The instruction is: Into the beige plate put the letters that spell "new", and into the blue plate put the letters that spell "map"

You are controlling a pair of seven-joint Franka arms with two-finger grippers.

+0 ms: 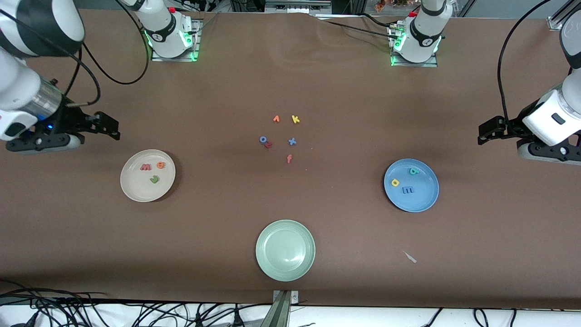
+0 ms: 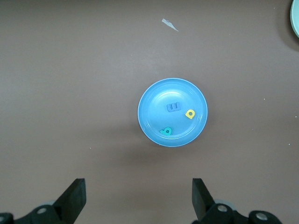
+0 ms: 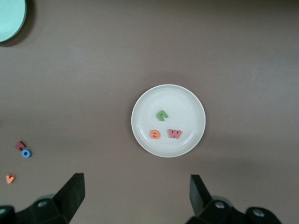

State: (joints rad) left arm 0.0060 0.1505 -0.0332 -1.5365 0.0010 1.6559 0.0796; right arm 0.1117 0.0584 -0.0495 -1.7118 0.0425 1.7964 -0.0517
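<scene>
The beige plate [image 1: 148,175] sits left of centre in the front view, toward the right arm's end of the table. Three foam letters lie in it: the red w [image 1: 145,167] and the orange e [image 1: 160,165] side by side, and the green n [image 1: 155,179] nearer the front camera than both. The right wrist view shows the same plate [image 3: 140,123] at the middle of its frame, with the green n [image 3: 162,115], orange e [image 3: 155,134] and red w [image 3: 174,134] all inside the rim and apart from one another.

The blue plate [image 1: 411,185] lies right of centre in the front view, toward the left arm's end. It holds the teal p [image 1: 413,171], the yellow a [image 1: 395,182] and the blue m [image 1: 408,190]. In the left wrist view the plate [image 2: 154,98] is centred, with the blue m [image 2: 173,107], yellow a [image 2: 189,113] and teal p [image 2: 166,131] spread across its floor.

The pale green plate [image 1: 285,250] rests at lower centre, nearest the front camera, with nothing in it.

At the middle of the table a loose cluster remains: the orange v [image 1: 276,119], the yellow k [image 1: 295,119], the blue o [image 1: 263,139] touching the red z [image 1: 268,145], a blue letter that looks like an x [image 1: 292,141], and a reddish one that may be an f [image 1: 289,158].

The right gripper [image 1: 109,127] hangs at the left edge of the front view, over bare table above the beige plate, its fingers spread wide with nothing between them. The left gripper [image 1: 486,133] hangs at the right edge, over bare table, likewise spread and holding nothing.

A small pale scrap [image 1: 410,257] lies on the brown table [image 1: 499,236] at lower right.
</scene>
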